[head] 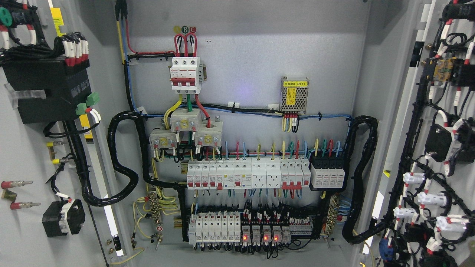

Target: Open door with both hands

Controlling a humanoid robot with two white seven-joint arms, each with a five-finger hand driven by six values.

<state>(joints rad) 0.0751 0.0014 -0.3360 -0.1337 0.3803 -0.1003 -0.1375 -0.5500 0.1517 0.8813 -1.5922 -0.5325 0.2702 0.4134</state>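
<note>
Across the head view, the electrical cabinet (241,48) stands wide open: left door (22,155) swung to the frame's left edge, right door (438,148) to the right edge, both wired on their inner faces. Inside, a red-topped main breaker (185,74) sits upper centre, breaker rows (245,174) mid-frame, relays (265,234) glowing red below. No robot hand is in shot, so its state cannot be told.

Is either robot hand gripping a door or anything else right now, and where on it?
Nothing can be seen held: neither robot hand is in the head view. Both grey metal cabinet doors, left and right, stand swung open, showing the wired inside.
</note>
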